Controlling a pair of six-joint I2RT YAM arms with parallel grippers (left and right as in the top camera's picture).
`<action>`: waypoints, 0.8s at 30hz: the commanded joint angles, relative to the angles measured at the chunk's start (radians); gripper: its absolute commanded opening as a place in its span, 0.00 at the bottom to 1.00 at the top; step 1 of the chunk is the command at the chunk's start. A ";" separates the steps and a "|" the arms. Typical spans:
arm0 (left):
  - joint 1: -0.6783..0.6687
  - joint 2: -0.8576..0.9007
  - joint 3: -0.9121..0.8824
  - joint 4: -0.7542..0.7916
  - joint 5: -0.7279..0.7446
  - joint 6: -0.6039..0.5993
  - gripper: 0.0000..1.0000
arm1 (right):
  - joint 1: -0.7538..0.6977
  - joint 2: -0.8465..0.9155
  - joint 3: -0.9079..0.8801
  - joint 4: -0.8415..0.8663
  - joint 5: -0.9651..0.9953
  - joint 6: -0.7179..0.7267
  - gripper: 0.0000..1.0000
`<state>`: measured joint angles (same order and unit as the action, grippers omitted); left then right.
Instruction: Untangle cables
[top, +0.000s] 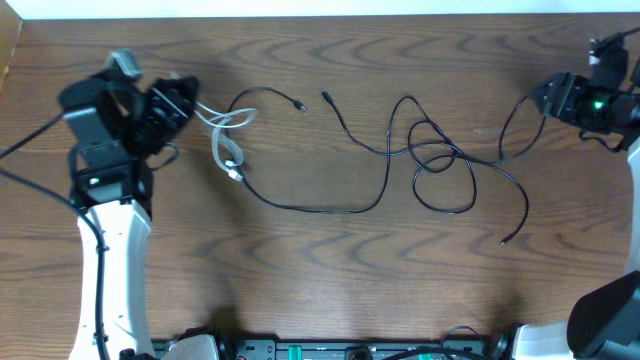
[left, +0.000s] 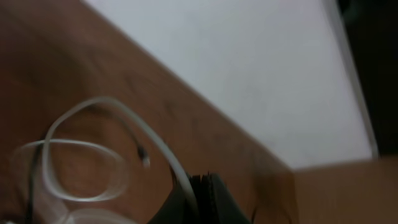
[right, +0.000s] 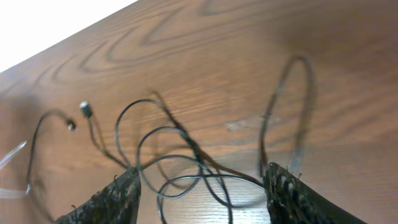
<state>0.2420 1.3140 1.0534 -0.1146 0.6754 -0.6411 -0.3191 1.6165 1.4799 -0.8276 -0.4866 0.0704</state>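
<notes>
The white cable (top: 226, 143) lies in small loops at the left of the table. My left gripper (top: 188, 100) is shut on one strand of it; in the left wrist view the white cable (left: 124, 127) runs up from the closed jaws (left: 202, 186) into loops over the wood. The long black cable (top: 350, 208) sprawls across the middle, with tangled loops (top: 440, 165) to the right and small plugs at its ends. My right gripper (top: 545, 97) is open at the far right, above the table. Its wrist view shows the black loops (right: 186, 155) between the spread fingers (right: 205, 193), not held.
The wooden table (top: 330, 290) ends at a white surface along its far edge (top: 320, 8). One black strand (top: 512, 125) arcs up toward the right gripper. The arm bases stand at the front edge.
</notes>
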 joint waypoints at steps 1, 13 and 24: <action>-0.048 0.006 0.011 -0.071 0.020 0.082 0.08 | 0.061 -0.006 0.017 -0.014 -0.113 -0.141 0.59; -0.083 0.005 0.003 -0.320 -0.092 0.201 0.07 | 0.335 0.049 -0.048 0.002 0.148 -0.218 0.52; -0.105 -0.002 0.003 -0.049 0.291 0.123 0.07 | 0.440 0.122 -0.056 -0.001 -0.137 -0.193 0.51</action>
<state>0.1593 1.3148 1.0534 -0.2462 0.7597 -0.4557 0.0891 1.7439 1.4227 -0.8391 -0.4191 -0.0875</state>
